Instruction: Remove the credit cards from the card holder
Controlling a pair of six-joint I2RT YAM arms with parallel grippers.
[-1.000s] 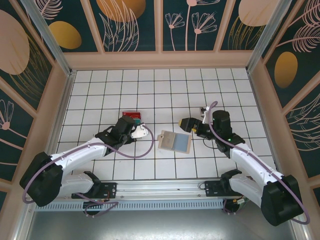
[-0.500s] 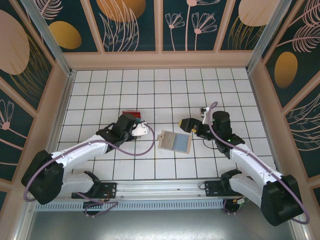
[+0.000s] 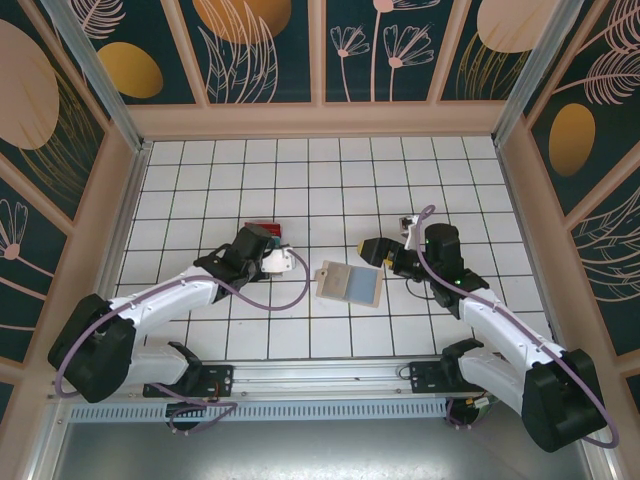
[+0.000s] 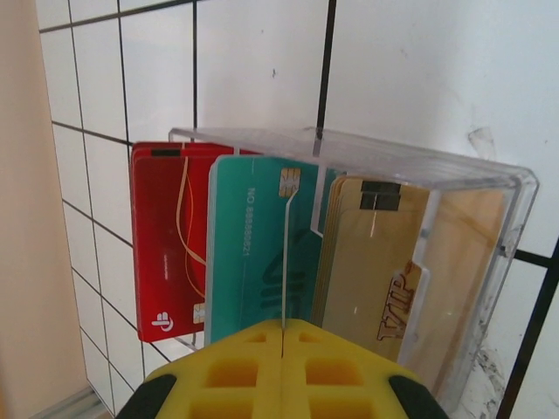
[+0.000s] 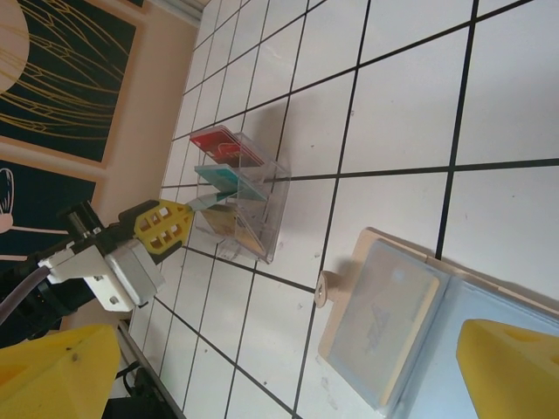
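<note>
Left wrist: left gripper (image 4: 284,339) facing tray (image 4: 397,162)

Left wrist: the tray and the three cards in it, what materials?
Tray: clear rigid plastic, probably acrylic; see-through walls, glossy edges. Red card, teal card, tan card: thin glossy plastic, likely PVC; printed numbers, chip contacts.

In the left wrist view the yellow fingers (image 4: 227,380) are cut off by the bottom edge. They hide the lower ends of the teal card (image 4: 253,253) and the tan cards (image 4: 367,262) in the clear tray (image 4: 472,183) (how many tan ones cannot be told). From above, the left arm (image 3: 235,262) covers the tray except a sliver of red card (image 3: 262,227) and a bit of the teal one. The right fingers (image 5: 507,367) are blurred, and the card holder (image 5: 393,305) runs off that view's lower edge.
</note>
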